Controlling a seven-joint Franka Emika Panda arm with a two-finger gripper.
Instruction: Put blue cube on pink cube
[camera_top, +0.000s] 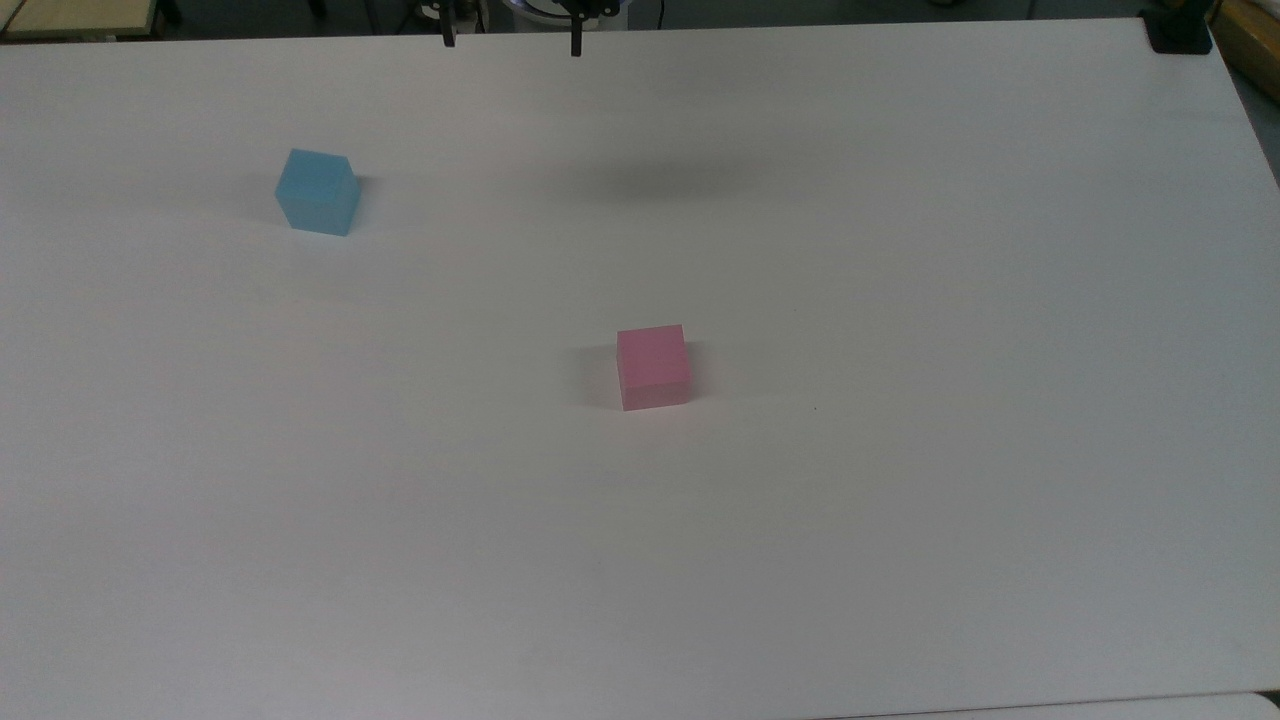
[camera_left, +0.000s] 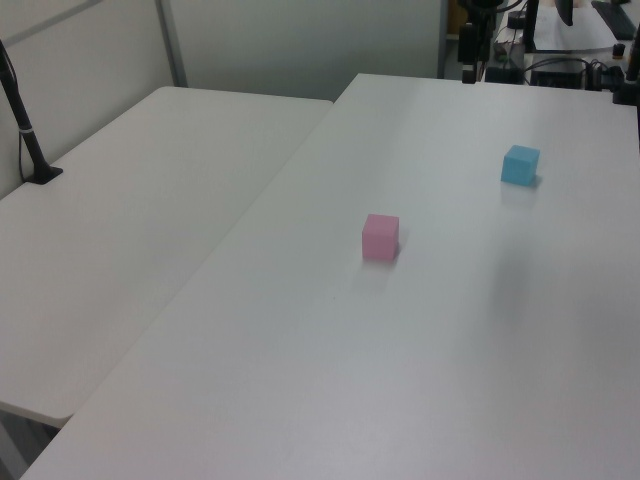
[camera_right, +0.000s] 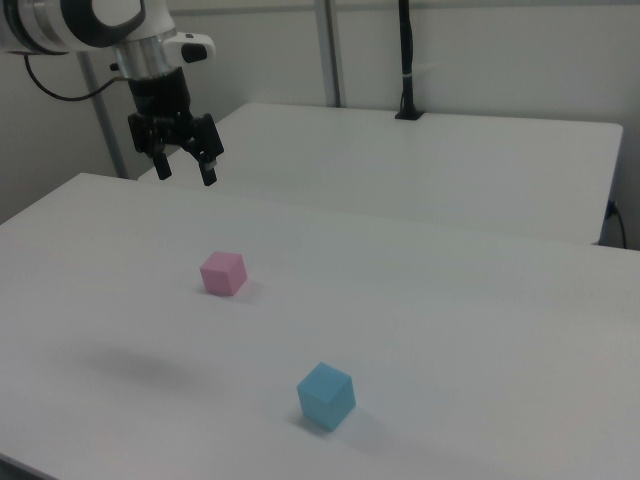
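Observation:
The blue cube (camera_top: 318, 192) rests on the white table at the top view's upper left; it also appears as the blue cube (camera_left: 520, 165) and the blue cube (camera_right: 326, 396). The pink cube (camera_top: 653, 366) sits near the table's middle, apart from it, also seen as the pink cube (camera_left: 380, 237) and the pink cube (camera_right: 223, 273). My gripper (camera_right: 186, 170) hangs high above the table, open and empty, well away from both cubes. Its two fingertips (camera_top: 576, 45) poke in at the top view's upper edge.
The white table (camera_top: 900, 500) is wide and bare around the cubes. A second white table (camera_left: 130, 220) adjoins it, carrying a black post (camera_left: 25, 130) on a clamp. A black clamp (camera_top: 1180, 35) sits at the top view's far right corner.

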